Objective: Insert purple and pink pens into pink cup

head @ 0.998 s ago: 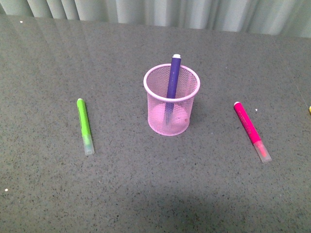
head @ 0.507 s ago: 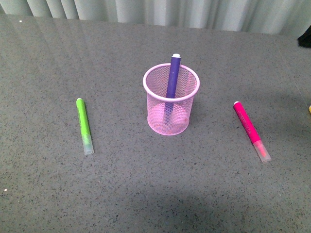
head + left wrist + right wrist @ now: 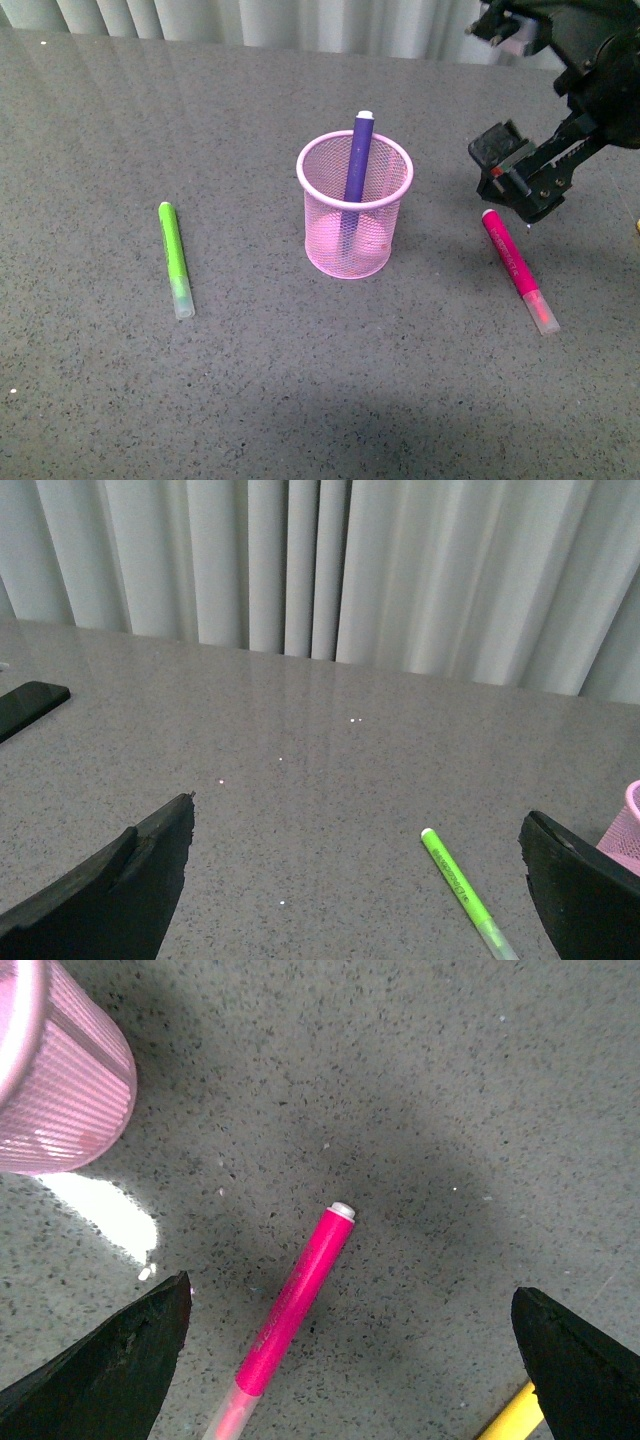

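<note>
Now: the purple pen [image 3: 357, 160] stands in the pink cup [image 3: 350, 245], slightly tilted, top against the far rim. The pink pen [image 3: 514, 268] lies flat on the counter [image 3: 300, 400], off to the cup's right and apart from it. Above that pen's far end hovers the right claw [image 3: 516, 176], jaws spread wide, holding nothing. The left claw [image 3: 357, 815] is likewise wide open and empty, held back from the green marker [image 3: 458, 885], out of the front view.

Risks, as I judge them:
- The right claw sits over the pen's end, not its middle, so a pinch there may let the pen swing or slip.
- The round barrel may roll if one finger touches first.
- On the carry, a drooping pen could catch the rim or the purple pen and tip the light mesh cup.

The right wrist view plainly shows a yellow marker [image 3: 512, 1420] just beside one finger, a wrong-grab hazard. The front view gives only a sliver of it at its edge. Only the front view shows the purple pen inside the cup.
</note>
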Controlling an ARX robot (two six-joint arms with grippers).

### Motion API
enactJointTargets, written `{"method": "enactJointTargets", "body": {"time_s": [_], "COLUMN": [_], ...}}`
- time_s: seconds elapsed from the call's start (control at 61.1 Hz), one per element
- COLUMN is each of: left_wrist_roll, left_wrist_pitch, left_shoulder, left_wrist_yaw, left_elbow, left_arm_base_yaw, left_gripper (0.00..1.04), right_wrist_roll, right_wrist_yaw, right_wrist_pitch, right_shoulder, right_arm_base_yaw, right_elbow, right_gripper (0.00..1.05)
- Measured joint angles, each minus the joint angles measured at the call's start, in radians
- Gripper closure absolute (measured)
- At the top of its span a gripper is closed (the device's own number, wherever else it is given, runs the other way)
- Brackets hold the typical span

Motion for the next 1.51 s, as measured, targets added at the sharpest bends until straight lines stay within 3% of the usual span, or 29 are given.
{"method": "enactJointTargets", "body": {"time_s": [1.113,1.391,1.506], "left_wrist_roll": [0.0,0.0,0.0], "left_wrist_pitch": [0.0,0.0,0.0], "left_shoulder": [0.0,0.0,0.0], "left_wrist_yaw": [0.0,0.0,0.0], "left_elbow": [0.0,0.0,0.0], "left_arm_base_yaw": [0.0,0.0,0.0], "left_gripper": [0.08,0.08,0.08], "right_wrist_roll": [0.138,0.142,0.142], "right_wrist_yaw": [0.175,0.183,0.183], "right_wrist_pitch": [-0.091,-0.122,-0.122], "right_shoulder": [0.331,0.343,0.349], "right_arm_base_yaw": [-0.002,0.006,0.011], "right_elbow": [0.237,0.242,0.24], "right_gripper": [0.07,0.44,0.66]}}
